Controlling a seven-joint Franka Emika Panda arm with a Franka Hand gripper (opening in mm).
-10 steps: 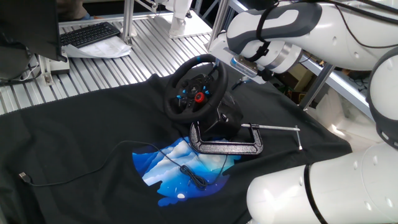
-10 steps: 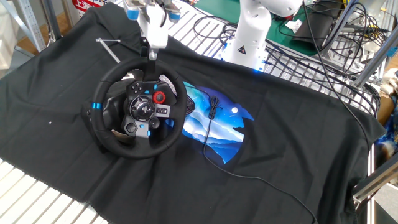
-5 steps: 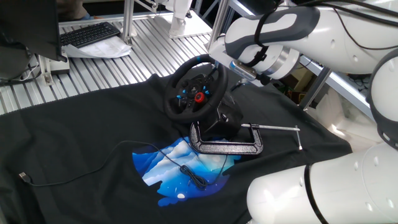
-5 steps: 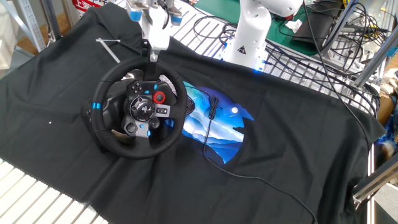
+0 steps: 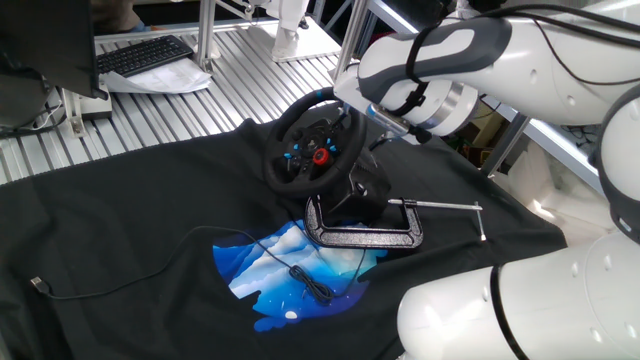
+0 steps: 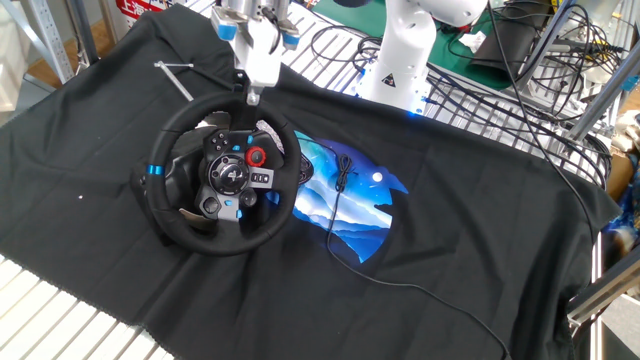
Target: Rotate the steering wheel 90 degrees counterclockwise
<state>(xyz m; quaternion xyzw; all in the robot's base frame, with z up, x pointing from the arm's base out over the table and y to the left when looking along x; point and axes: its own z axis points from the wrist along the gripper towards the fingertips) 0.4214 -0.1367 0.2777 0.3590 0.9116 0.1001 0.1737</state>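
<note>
While the steering wheel point(image 6: 220, 170) sits unmoved on the black cloth point(image 6: 460, 230), held by the metal clamp point(image 5: 365, 232), with its blue stripe point(image 6: 155, 170) still at the left of the rim, the gripper point(image 6: 252, 92) has drifted slightly down at the rim's far edge. Its fingers are apart. No turning has begun; it seems to be lining up a contact
</note>
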